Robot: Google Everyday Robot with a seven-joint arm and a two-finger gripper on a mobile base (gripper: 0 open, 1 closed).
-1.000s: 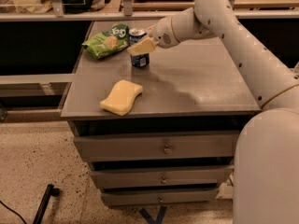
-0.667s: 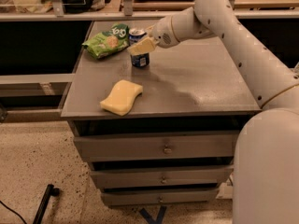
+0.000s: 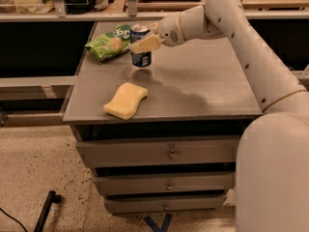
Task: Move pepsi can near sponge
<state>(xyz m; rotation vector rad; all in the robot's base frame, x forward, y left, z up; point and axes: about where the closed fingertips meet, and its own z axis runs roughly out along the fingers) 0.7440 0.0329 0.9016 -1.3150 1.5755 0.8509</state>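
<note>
So the only real change from a second ago: the can (image 3: pixel 141 58) sits a touch higher than it did, and there's a dark shadow patch on the table (image 3: pixel 207 86) right under it. I read that as the can just coming off the surface, so the lift has started and the carry toward the sponge (image 3: pixel 126 100) is what's left.

The gripper (image 3: pixel 141 43) is behind the sponge, on the far side of it, clamped around the can's middle, with one yellowish finger (image 3: pixel 145 43) crossing the front of it. Looks like a solid hold from here.

The can itself is beyond the sponge and slightly to its right, not touching it, with bare table between them. It stands upright, long axis straight up and down, silver top facing the ceiling, no lean I can spot.

The green snack bag (image 3: pixel 108 42) is further back from the sponge and off to the left, just beside the can. The sponge hasn't budged.
</note>
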